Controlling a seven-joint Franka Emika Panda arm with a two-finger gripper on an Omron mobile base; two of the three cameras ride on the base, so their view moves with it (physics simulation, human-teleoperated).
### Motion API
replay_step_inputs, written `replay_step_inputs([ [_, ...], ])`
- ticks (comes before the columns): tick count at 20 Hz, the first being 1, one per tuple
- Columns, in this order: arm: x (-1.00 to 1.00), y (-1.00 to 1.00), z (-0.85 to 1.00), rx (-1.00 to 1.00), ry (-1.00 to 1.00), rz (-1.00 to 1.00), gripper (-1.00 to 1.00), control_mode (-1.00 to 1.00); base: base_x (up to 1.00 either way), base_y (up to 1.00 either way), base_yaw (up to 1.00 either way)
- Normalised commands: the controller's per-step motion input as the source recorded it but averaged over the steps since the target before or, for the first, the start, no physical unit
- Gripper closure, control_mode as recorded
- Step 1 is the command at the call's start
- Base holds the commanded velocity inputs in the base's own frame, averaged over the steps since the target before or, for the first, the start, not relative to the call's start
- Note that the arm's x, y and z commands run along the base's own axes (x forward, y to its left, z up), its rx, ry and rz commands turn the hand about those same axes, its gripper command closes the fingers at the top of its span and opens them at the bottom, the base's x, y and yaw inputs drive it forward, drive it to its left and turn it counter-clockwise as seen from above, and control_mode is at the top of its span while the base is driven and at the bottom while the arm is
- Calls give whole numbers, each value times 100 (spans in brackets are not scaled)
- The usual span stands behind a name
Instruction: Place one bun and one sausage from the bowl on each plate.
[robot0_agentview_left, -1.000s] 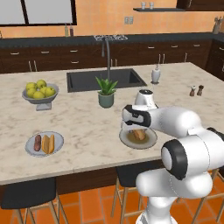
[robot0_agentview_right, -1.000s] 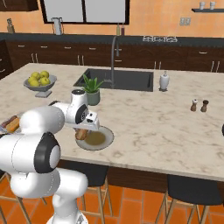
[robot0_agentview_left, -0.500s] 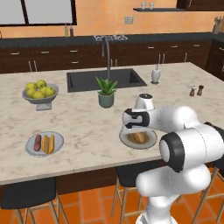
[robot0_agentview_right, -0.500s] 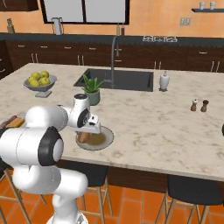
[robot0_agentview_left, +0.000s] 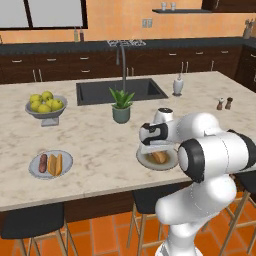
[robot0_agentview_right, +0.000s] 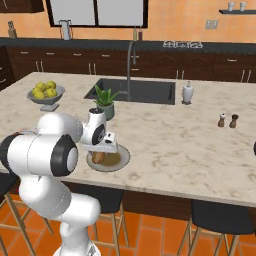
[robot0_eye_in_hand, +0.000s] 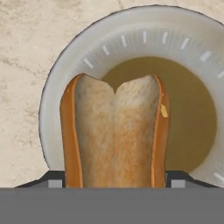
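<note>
Bun (robot0_eye_in_hand: 116, 135): matt, porous crumb, smooth orange crust. Plate (robot0_eye_in_hand: 144, 37): smooth, glazed-looking grey rim, olive centre. Counter (robot0_agentview_left: 100, 145): polished, veined marble-like stone. Arm (robot0_agentview_left: 210, 150): glossy white plastic.

White glossy arm (robot0_agentview_left: 215, 150), rounded fat links, black joint rings, small dark tool (robot0_agentview_left: 156, 148) on white hand.

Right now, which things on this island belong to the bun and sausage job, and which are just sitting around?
Job: bun on olive-centred plate, under the tool; pale plate holding sausage and second bun.
Sitting around: fruit bowl, potted plant, soap dispenser, salt and pepper shakers.
</note>
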Motion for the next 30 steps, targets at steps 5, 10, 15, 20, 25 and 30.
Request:
replay_step_inputs([
  [5, 11, 0, -15, 0, 3, 3, -100, -100, 0, 0, 0],
  [10, 19, 0, -8, 0, 3, 1, -100, -100, 0, 0, 0],
  [15, 15, 0, -1, 0, 1, 0, -100, -100, 0, 0, 0],
  [20, -10, -8, 12, 0, -1, 2, -100, -100, 0, 0, 0],
  [25, -70, -12, 68, 3, -9, 4, -100, -100, 0, 0, 0],
  [30, -92, 0, 19, 0, -11, 0, -100, -100, 0, 0, 0],
])
